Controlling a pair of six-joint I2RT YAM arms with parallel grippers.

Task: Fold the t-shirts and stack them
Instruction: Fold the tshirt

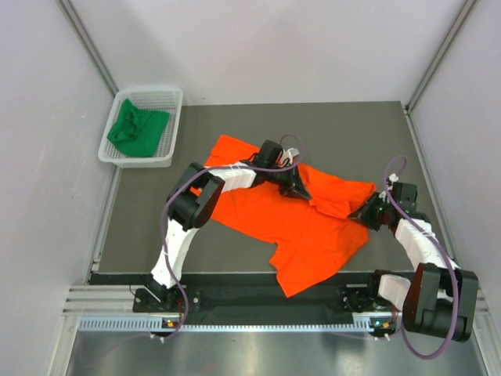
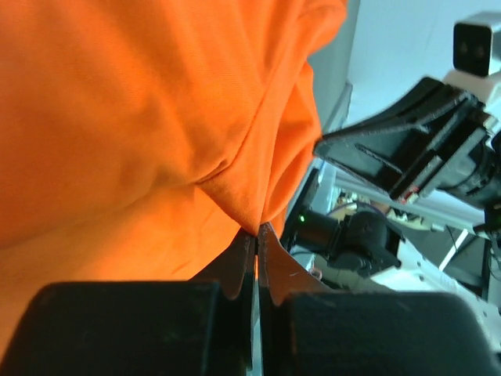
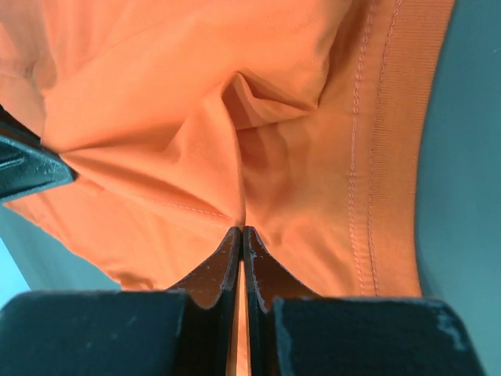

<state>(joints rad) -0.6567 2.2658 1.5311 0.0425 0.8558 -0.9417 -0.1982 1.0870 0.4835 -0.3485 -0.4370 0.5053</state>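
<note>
The orange t-shirt (image 1: 290, 219) lies spread and rumpled across the middle of the dark mat. My left gripper (image 1: 301, 190) is shut on a pinch of its cloth near the shirt's far middle; the left wrist view shows the orange cloth (image 2: 156, 117) bunched at the fingertips. My right gripper (image 1: 362, 215) is shut on the shirt's right edge; the right wrist view shows the hem (image 3: 368, 157) and a fold (image 3: 258, 110) above the tips. The dark green t-shirt (image 1: 138, 130) lies crumpled in the basket at far left.
The white mesh basket (image 1: 171, 117) stands at the mat's far left corner. Grey walls close in on both sides. The dark mat (image 1: 352, 133) ends at a metal rail (image 1: 235, 301) near the arm bases.
</note>
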